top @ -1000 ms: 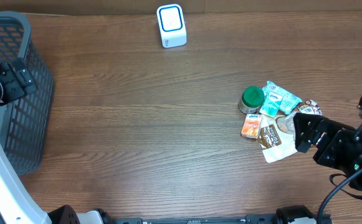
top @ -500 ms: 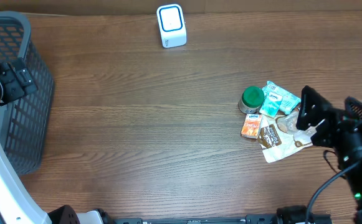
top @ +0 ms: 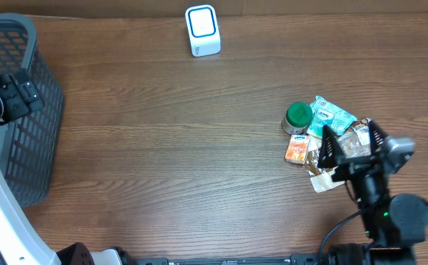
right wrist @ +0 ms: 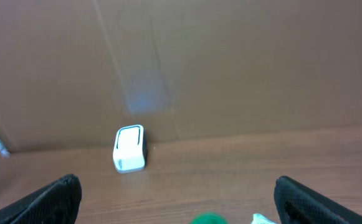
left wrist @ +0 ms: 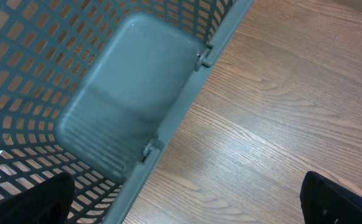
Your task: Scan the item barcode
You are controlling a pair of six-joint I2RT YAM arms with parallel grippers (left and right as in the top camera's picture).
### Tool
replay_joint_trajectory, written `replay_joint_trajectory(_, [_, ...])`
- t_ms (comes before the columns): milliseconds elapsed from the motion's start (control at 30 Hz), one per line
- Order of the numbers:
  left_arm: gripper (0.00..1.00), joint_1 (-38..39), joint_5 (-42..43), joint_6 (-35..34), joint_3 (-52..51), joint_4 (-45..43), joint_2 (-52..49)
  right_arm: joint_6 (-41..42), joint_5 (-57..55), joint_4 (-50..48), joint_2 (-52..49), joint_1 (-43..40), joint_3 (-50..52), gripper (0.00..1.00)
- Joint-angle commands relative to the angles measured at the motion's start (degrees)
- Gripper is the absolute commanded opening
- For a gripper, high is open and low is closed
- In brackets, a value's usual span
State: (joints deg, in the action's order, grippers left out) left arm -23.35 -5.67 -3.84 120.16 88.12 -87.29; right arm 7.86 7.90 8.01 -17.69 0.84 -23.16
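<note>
Item pile (top: 317, 126), one scanner (top: 202, 30), one basket (top: 33, 147)

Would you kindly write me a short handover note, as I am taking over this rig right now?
Left gripper: jaws open, empty, beside the grey basket at the table's left side.
Right gripper: jaws open, holding nothing, over the pile of packets next to the green-lidded can.
Scanner: white, at the far edge, apart from the pile.
Done: nothing grasped or scanned.
Left: pick one item and show its barcode to the scanner.
</note>
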Motion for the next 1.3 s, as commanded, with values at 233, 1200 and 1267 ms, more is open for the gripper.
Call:
replay_joint_trajectory(233, [0.99,-0.2,-0.3,1.1,0.7,-0.1,-0.1,-0.6,3.9,-8.2,10.8,-0.3,16.4,1.00])
replay_joint_trajectory(1200, [1.00,-0.2,-0.3,1.1,0.8,-0.1,-0.1,-0.6,2.1,-4.3,17.6,-0.2,22.7,1.00])
replay_joint_trajectory(1267, [1.00,-0.2,-0.3,1.1,0.7,-0.1,-0.1,-0.6,2.1,-4.3,17.6,-0.2,22.7,1.00])
